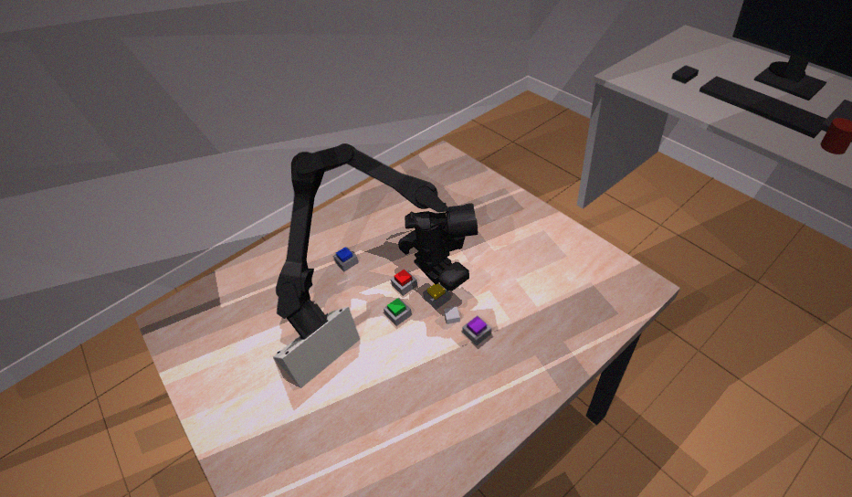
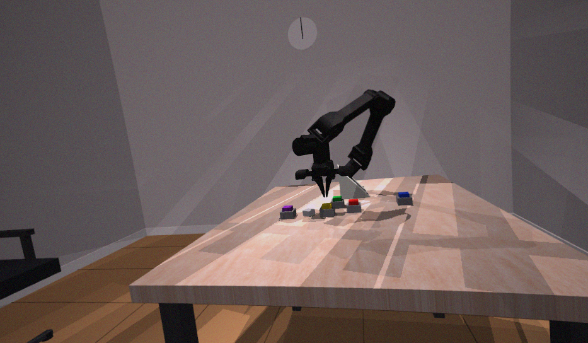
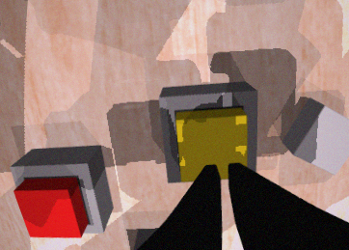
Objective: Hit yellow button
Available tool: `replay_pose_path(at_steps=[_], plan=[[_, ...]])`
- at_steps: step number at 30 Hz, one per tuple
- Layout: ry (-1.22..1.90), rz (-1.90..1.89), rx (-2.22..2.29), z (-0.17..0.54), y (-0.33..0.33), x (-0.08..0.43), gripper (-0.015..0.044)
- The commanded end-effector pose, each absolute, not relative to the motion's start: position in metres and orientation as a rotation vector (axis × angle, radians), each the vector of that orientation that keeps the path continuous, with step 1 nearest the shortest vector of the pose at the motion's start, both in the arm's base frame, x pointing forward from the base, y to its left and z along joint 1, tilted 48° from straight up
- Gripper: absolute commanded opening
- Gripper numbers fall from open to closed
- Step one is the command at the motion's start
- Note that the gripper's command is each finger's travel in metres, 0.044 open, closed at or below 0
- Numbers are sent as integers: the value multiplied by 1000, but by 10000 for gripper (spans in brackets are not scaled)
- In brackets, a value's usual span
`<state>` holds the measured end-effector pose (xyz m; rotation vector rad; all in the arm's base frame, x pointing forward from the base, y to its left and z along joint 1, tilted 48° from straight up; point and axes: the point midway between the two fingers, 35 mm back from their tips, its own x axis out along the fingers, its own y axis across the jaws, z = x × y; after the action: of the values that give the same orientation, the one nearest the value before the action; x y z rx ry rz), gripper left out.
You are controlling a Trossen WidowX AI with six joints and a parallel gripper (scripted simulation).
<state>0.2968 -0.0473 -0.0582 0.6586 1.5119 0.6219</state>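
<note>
The yellow button (image 1: 436, 290) (image 2: 326, 206) (image 3: 210, 142) sits in its grey housing on the wooden table, shaded by the arm, with its cap standing up out of the housing. My gripper (image 2: 326, 196) (image 3: 222, 175) is shut and empty, pointing down. Its tips are a short way above the yellow button in the exterior view, and they overlap the near edge of the cap in the wrist view. In the top view the fingertips are hidden behind the gripper's body.
A red button (image 1: 403, 278) (image 2: 353, 202) (image 3: 50, 209) and a green button (image 1: 395, 306) (image 2: 337, 198) stand close by. A pale block (image 1: 452, 315) (image 2: 308, 212) (image 3: 333, 139) lies between the yellow button and a purple button (image 1: 477, 325) (image 2: 287, 209). A blue button (image 1: 344, 254) (image 2: 403, 195) stands farther off.
</note>
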Motion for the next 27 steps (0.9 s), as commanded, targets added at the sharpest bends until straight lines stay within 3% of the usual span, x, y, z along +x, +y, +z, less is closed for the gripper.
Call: replay_pose_path(at_steps=[1, 27], plan=[[1516, 622, 669, -63, -42, 295, 20], [1516, 624, 670, -80, -23, 294, 20]])
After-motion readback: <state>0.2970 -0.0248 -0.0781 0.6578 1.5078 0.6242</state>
